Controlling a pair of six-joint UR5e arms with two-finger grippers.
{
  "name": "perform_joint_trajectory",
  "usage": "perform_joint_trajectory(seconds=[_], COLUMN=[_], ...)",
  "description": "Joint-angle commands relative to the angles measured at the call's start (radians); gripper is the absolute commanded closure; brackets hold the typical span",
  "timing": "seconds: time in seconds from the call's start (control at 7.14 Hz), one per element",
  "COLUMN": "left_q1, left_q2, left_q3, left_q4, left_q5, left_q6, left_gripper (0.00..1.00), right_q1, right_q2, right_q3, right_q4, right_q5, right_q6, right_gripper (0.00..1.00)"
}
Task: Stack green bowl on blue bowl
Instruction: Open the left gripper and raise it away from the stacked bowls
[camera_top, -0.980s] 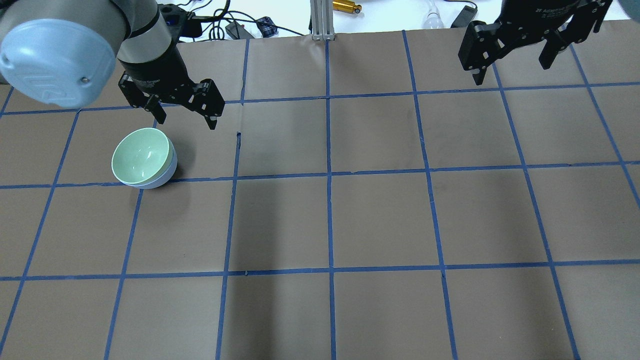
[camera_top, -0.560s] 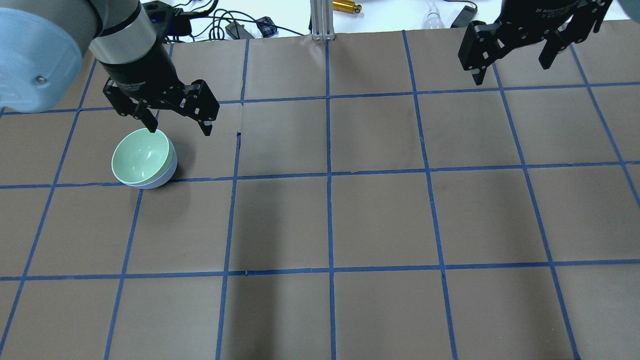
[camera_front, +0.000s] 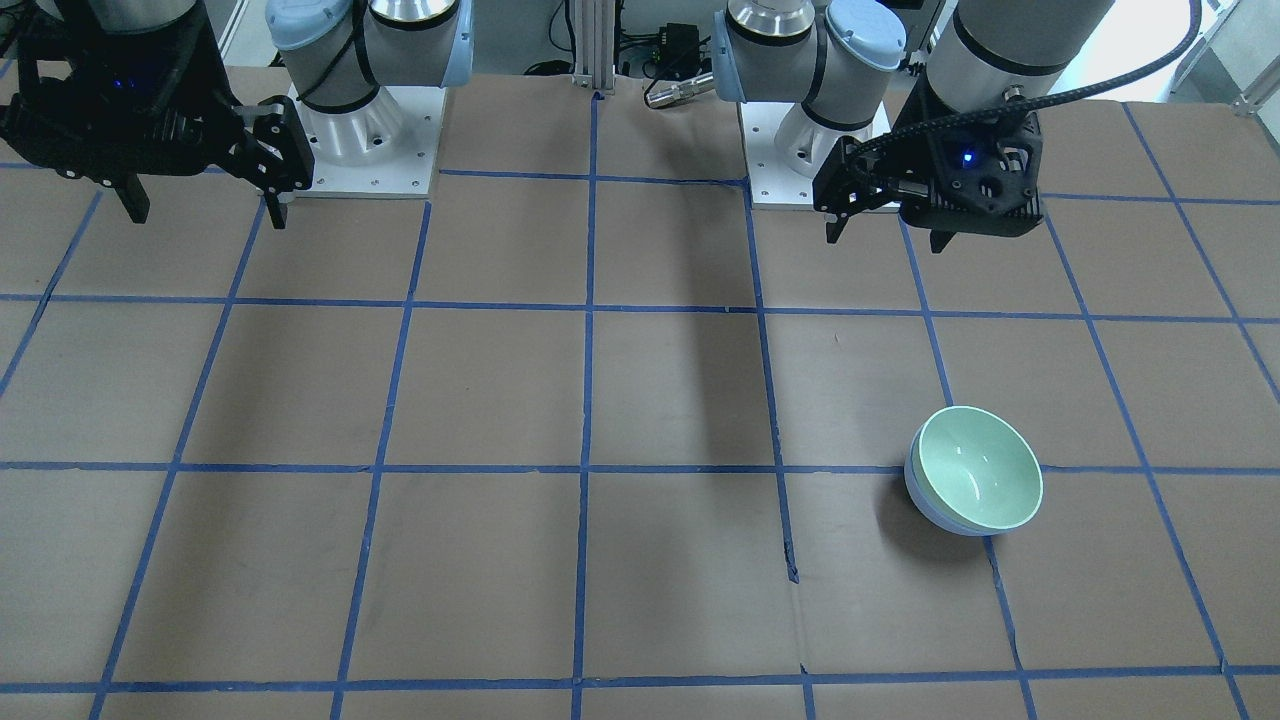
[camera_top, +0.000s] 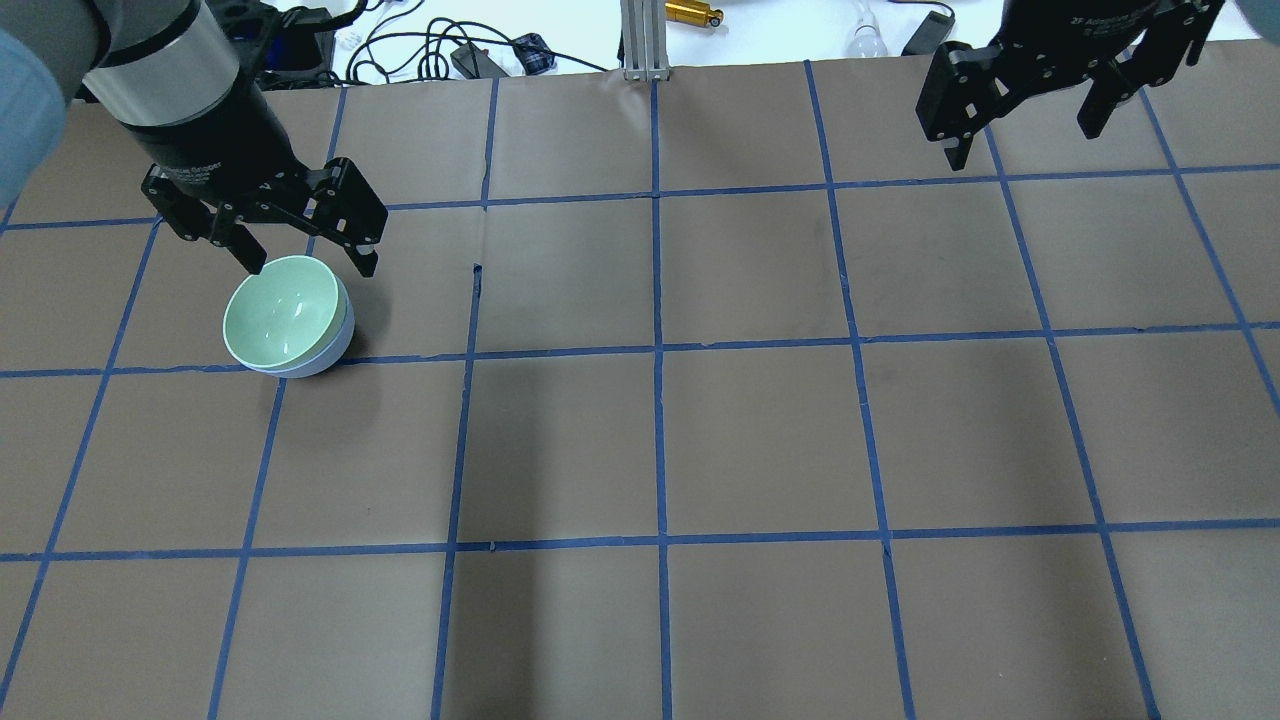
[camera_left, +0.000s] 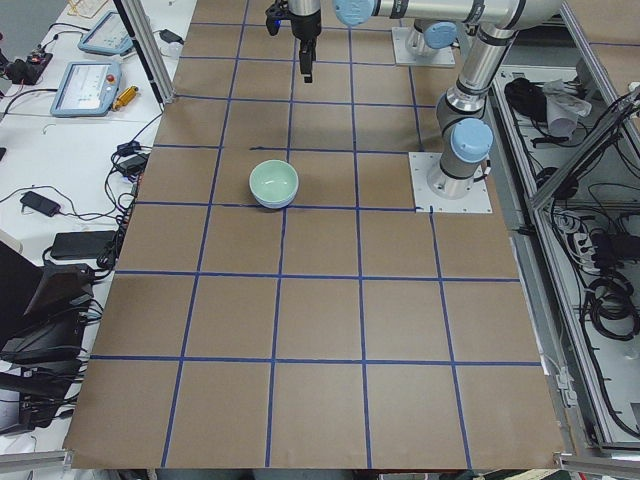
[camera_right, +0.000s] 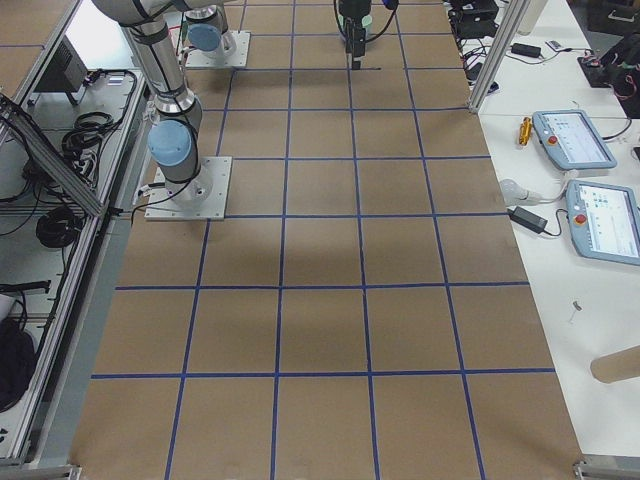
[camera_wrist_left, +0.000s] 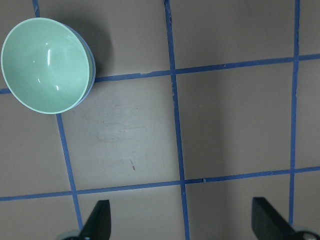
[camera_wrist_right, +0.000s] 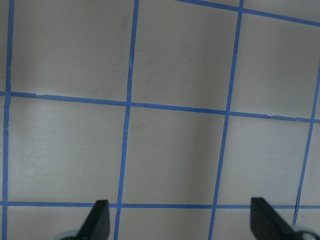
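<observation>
The green bowl (camera_top: 285, 315) sits nested inside the blue bowl (camera_top: 338, 350) on the brown table, at the left in the overhead view. Only a sliver of the blue bowl shows under the green bowl's rim. The stack also shows in the front view, green bowl (camera_front: 980, 480) in blue bowl (camera_front: 922, 500), and in the left wrist view (camera_wrist_left: 45, 65). My left gripper (camera_top: 311, 262) is open and empty, raised above the table at the far edge of the stack. My right gripper (camera_top: 1022, 145) is open and empty, high at the far right.
The table is brown paper with a blue tape grid (camera_top: 657, 350). An aluminium post (camera_top: 640, 40), cables (camera_top: 440, 50) and a gold tool (camera_top: 693, 13) lie beyond the far edge. The arm bases (camera_front: 360, 130) stand at the robot's side.
My left gripper has moved left in the overhead view, staying open and empty. The stacked bowls and the right arm have not moved.
</observation>
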Motion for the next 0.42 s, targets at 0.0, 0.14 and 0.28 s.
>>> perform_joint_trajectory(seconds=[0.0,0.14,0.28], left_q1=[0.001,-0.001,-0.001], left_q2=[0.001,0.001,0.003], left_q3=[-0.004,-0.007,-0.008], left_q4=[-0.001,-0.001,-0.001], left_q5=[-0.004,-0.004,-0.004], left_q6=[-0.003,-0.003,-0.005], left_gripper=[0.00,0.00,0.00], right_q1=[-0.002,0.000,-0.002], right_q2=[0.000,0.000,0.000], right_q3=[0.000,0.000,0.000], right_q4=[0.000,0.000,0.000], right_q5=[0.000,0.000,0.000], right_q6=[0.000,0.000,0.000], right_gripper=[0.00,0.00,0.00])
